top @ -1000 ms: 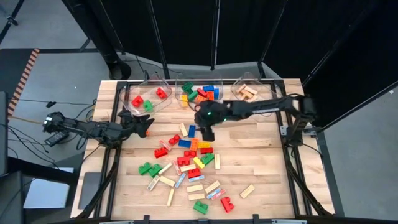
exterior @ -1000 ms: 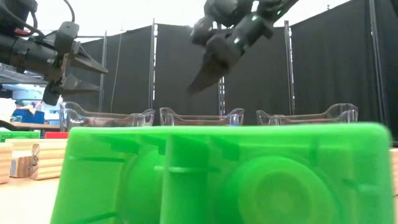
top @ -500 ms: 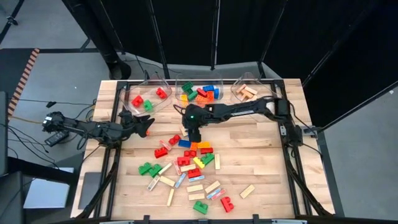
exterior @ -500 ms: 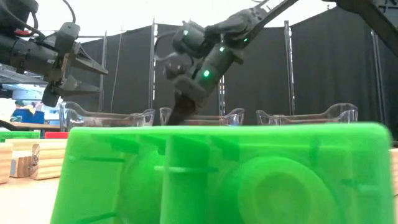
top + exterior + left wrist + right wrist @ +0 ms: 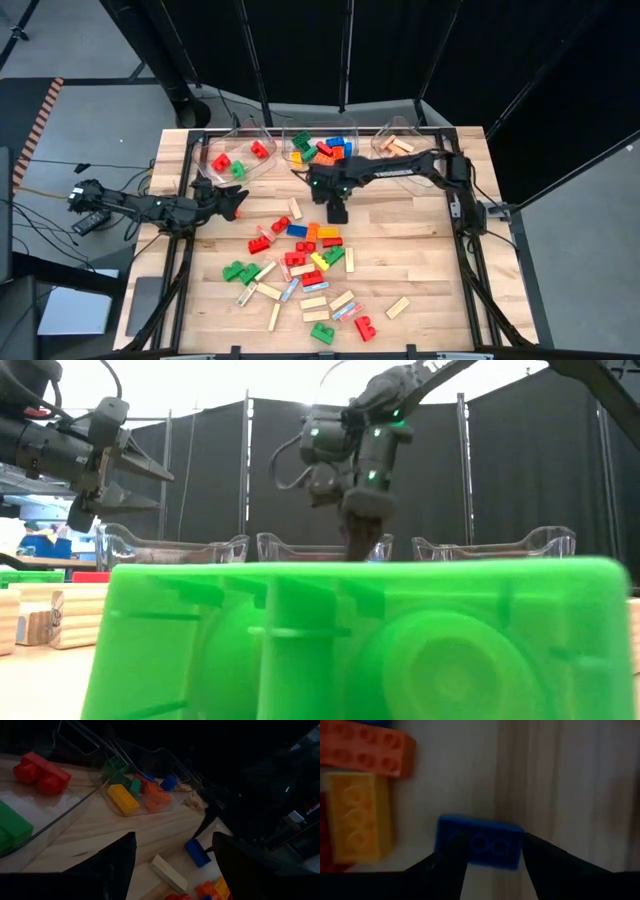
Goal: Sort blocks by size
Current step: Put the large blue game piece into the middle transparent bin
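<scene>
Right wrist view shows the right gripper fingers apart around a blue brick; no writing is readable. Left gripper waits left, fingers apart.

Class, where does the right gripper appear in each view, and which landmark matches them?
High view: right gripper at centre, just below the middle bin.
Low view: upper centre, before that bin.
Left wrist view: ahead, at the blue brick.
Right wrist view: foreground, over that brick.
Landmark: blue brick in both wrist views; middle bin elsewhere.
</scene>
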Controlling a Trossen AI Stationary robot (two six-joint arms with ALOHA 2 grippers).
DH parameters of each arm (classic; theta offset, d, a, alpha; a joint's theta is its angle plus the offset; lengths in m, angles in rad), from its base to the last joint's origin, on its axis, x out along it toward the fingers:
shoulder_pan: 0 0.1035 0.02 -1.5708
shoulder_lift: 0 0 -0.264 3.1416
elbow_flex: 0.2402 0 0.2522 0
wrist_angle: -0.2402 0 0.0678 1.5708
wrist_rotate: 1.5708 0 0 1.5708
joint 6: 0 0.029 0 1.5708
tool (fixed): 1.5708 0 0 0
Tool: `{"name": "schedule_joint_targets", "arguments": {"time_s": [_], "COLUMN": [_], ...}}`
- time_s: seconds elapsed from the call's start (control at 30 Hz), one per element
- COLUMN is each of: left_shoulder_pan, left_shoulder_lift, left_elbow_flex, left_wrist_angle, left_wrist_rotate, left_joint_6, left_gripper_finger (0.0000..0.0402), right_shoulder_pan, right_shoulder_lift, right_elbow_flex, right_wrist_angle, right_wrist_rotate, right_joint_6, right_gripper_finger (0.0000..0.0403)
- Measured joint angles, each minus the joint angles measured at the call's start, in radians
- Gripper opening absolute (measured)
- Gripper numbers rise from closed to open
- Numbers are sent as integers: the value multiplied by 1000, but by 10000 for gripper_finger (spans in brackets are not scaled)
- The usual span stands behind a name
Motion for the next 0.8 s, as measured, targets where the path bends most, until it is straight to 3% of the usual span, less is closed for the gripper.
{"name": "schedule_joint_targets", "arguments": {"time_s": [0.2,0.37,0.57,0.8], "left_shoulder_pan": [0,0,0,0], "left_shoulder_lift": [1,1,1,1], "left_elbow_flex": [0,0,0,0], "left_wrist_angle": [-4,-21,-28,-26], "left_wrist_rotate": [0,0,0,6], "left_joint_6": [1,2,0,-1], "left_gripper_finger": [269,269,269,269], "right_shoulder_pan": [-33,-21,6,45], "right_shoulder_lift": [-99,-169,-136,-48], "right_elbow_flex": [0,2,1,1], "right_wrist_angle": [-115,-118,-92,-72], "right_wrist_rotate": [-62,-70,-25,77], "right_joint_6": [-97,-387,-687,-887], "right_gripper_finger": [199,197,199,219]}}
